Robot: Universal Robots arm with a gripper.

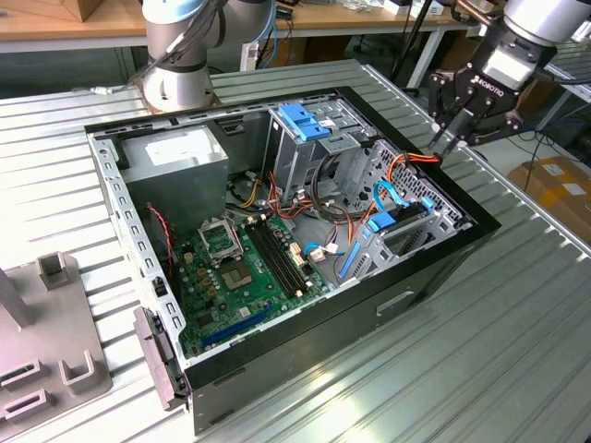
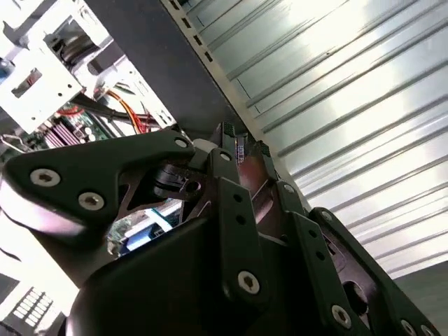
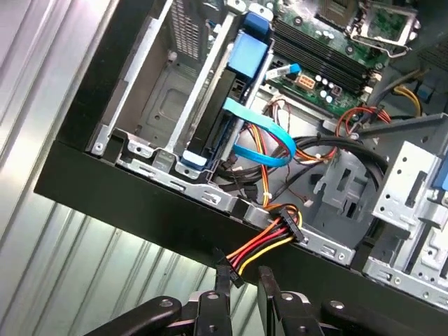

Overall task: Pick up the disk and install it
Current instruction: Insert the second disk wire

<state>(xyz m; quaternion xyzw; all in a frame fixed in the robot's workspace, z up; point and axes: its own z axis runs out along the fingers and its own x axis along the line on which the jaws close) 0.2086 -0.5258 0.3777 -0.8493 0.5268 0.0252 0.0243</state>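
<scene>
The fingers point(image 3: 222, 302) stand drawn nearly together, with only a narrow dark gap between them and nothing clamped in it that I can make out. The black plug of an orange-and-yellow power cable point(image 3: 266, 238) lies right at one tip, low in the first wrist view. In the exterior view the gripper point(image 1: 445, 144) hangs at the upper right of the frame, just above the far rim of the open computer case point(image 1: 443, 268), which rests on the ribbed metal table point(image 1: 517, 351). The disk point(image 3: 225, 119) is apart from the fingers, inside the case. It stands on edge in a metal bay at the upper middle of the first wrist view and looks already seated there. A flat blue data cable point(image 3: 269, 140) curls out beside it. From here it presents a thin dark edge framed by bright blue plastic, with a broader blue tab at one end and a smaller blue end near the case rim. Its label face is turned away. I would judge it stiff and fairly dense for its size, with smooth metal faces that could slip. It likely tolerates knocks poorly. The safest hold seems to be across the long sides of the blue carrier, clear of the connector end and the cables.
</scene>
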